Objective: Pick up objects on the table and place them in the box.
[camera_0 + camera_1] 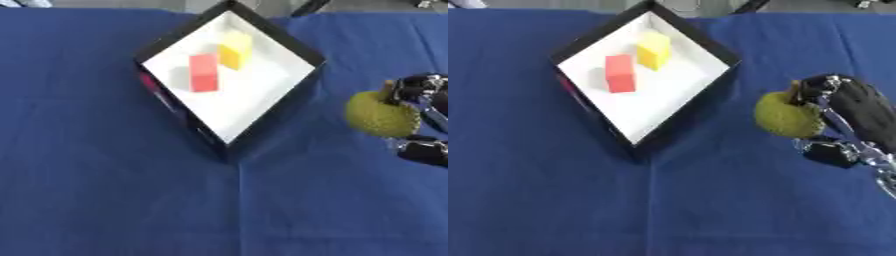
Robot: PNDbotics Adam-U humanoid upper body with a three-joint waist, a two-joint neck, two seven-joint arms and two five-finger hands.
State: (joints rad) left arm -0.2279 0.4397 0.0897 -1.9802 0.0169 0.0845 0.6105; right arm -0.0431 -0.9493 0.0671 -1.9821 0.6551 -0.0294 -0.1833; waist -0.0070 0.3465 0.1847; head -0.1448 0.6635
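While my right hand [846, 120] at frame right has its fingers [826, 150] grasping the green fruit [787, 116], the box [715, 52] upper center holds red [619, 73] and yellow blocks [654, 49].

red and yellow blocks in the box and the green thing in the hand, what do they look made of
Red block and yellow block: matte, flat-coloured, likely foam or painted wood. Green fruit-shaped thing in the right hand: dull, bumpy skin, maybe plastic or foam.
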